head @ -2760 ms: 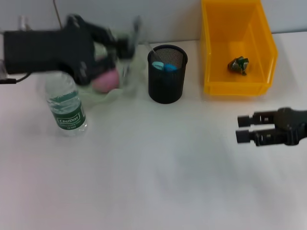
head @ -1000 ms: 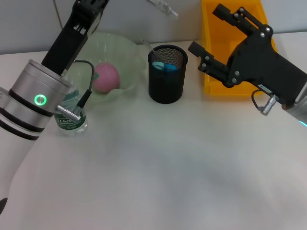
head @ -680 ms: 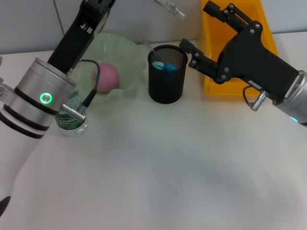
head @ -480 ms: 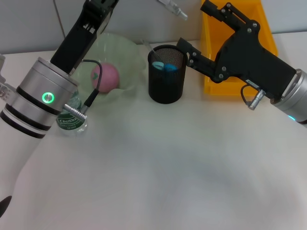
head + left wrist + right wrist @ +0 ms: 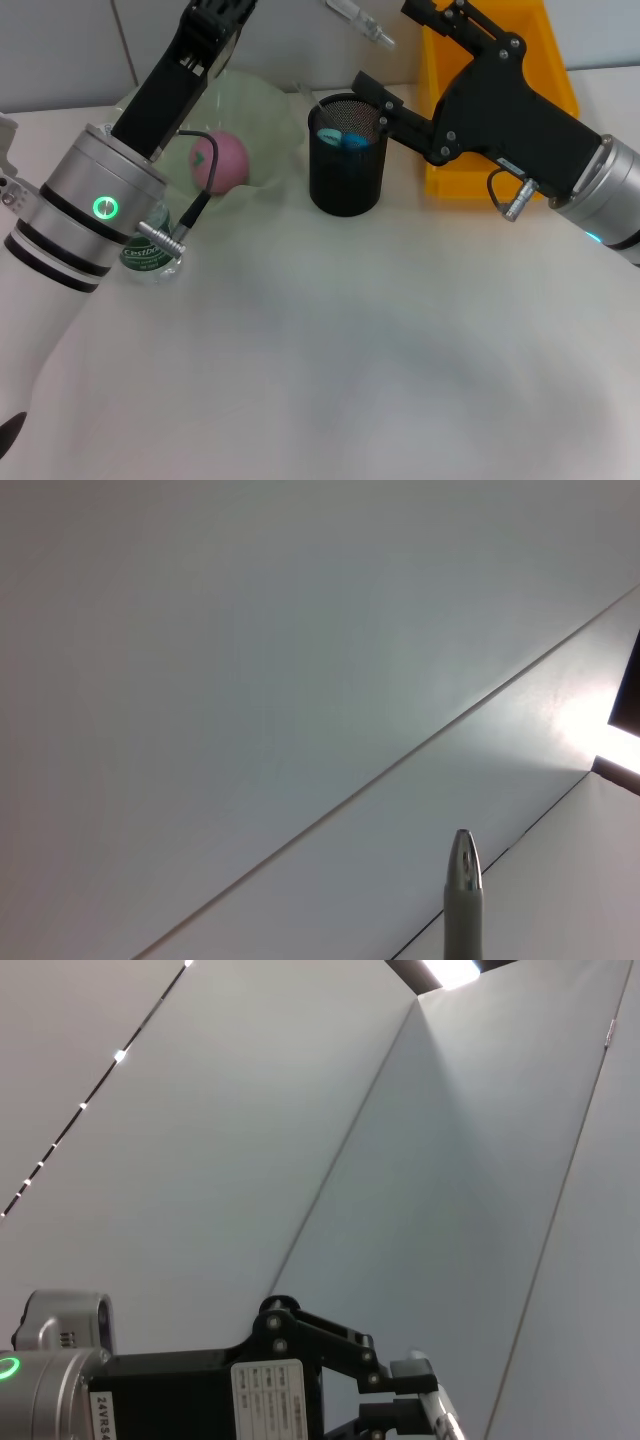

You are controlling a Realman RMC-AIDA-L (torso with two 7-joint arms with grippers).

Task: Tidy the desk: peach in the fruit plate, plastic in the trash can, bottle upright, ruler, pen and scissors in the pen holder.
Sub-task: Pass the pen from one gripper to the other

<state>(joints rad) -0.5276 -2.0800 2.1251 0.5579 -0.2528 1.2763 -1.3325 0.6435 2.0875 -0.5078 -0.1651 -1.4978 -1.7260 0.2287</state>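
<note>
My left arm reaches up past the top of the head view. In the right wrist view, my left gripper (image 5: 403, 1400) is shut on the pen (image 5: 436, 1416). The pen (image 5: 358, 20) shows high above the black mesh pen holder (image 5: 346, 175), and its silver tip (image 5: 463, 880) shows small at the bottom of the left wrist view. My right gripper (image 5: 395, 48) hangs open just right of the pen, above the holder. Blue scissors handles (image 5: 345, 138) sit inside the holder, and a thin pale strip (image 5: 305, 97), perhaps the ruler, leans out. The pink peach (image 5: 222, 160) lies in the green fruit plate (image 5: 265, 110). The bottle (image 5: 150, 255) stands upright, mostly behind my left arm.
The yellow trash can (image 5: 560, 50) stands at the back right, largely covered by my right arm, and the plastic is hidden. The grey wall runs close behind the plate and holder. The white desk (image 5: 350, 360) stretches in front.
My left arm has lifted a little higher into the air with the pen. My right arm has risen from the desk and moved left toward the pen.
</note>
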